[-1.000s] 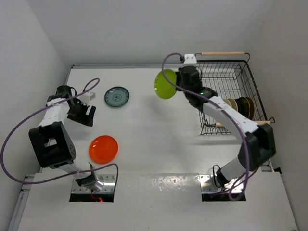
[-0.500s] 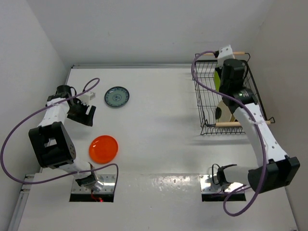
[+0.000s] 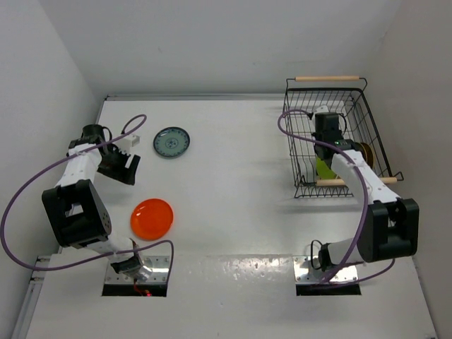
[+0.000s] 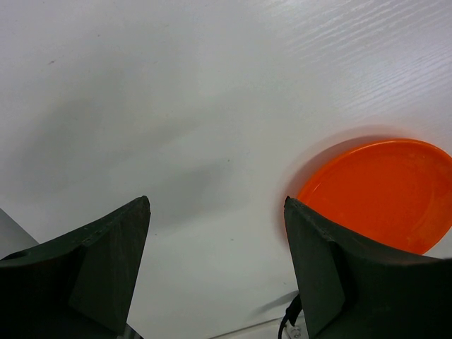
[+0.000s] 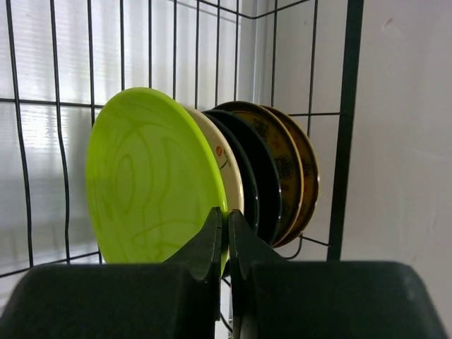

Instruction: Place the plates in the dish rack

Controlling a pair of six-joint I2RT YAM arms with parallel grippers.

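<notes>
- While the right gripper [image 5: 227,215] reaches down inside the dish rack [image 3: 291,141], its two fingers are pressed together on the lower rim of the lime green plate [image 5: 152,180], with only the plate's thickness between them.
- That lime green plate stands upright on its edge inside the wire basket, at the front of a row of plates as the right wrist view shows it.
- Just behind it in the row come a cream plate [image 5: 227,173], then two black plates [image 5: 256,180], then two brown-and-yellow patterned plates [image 5: 286,166]. All are upright and closely packed; whether they touch one another cannot be told.
- From above, the row sits in the near half of the rack, close to the nearer wooden bar handle [image 3: 353,181].
- At the far left, the left gripper [image 4: 216,203] hangs over the white table [image 4: 176,85] with its fingers spread wide and nothing between them.
- An orange-red plate [image 4: 385,191] lies flat on the table near the left gripper, apart from it.
- A teal patterned plate [image 3: 171,142] also lies flat on the table, farther back, to the right of the left gripper and well apart from the rack.
</notes>
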